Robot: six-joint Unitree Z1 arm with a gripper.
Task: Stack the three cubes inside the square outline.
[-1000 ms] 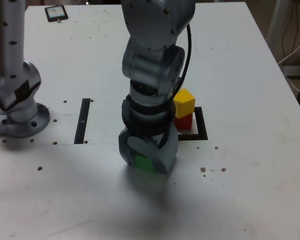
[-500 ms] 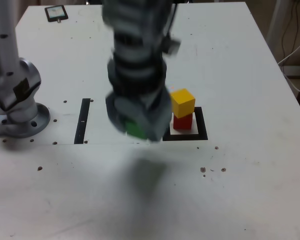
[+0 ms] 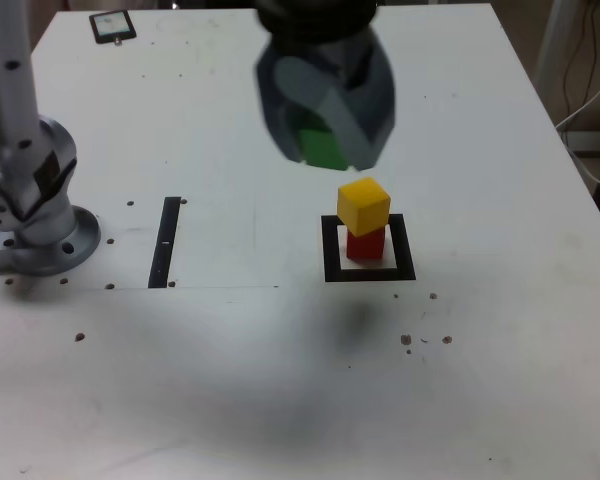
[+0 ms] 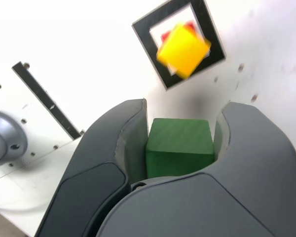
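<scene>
Two of the three cubes are already stacked: the red cube point(image 3: 365, 245) sits inside the square point(image 3: 404, 247), and the yellow cube point(image 3: 364, 206) rests on top of it. In the exterior view the yellow one is turned relative to the red one, so its corners reach past the faces below, yet the pair stands. The white centre shows around the foot of the red cube, and I see no part of that cube lying on the black tape.

One cube is left to place. The green cube point(image 4: 180, 143) is pinched between the fingers of the gripper point(image 4: 180, 133), up in the air and well clear of the table point(image 3: 500, 340). It looks level in the grip and sits between both pads. The exterior view shows it above the stack and somewhat to that view's left of it; how far it is from the stack in depth, I cannot tell.

So, by my judgement, most of the job is done, and what remains is the top layer: bring the green cube over the yellow one, lower it gently, let go and back off. The turned yellow cube leaves less margin, so an off-centre touch could push it off the red.
</scene>
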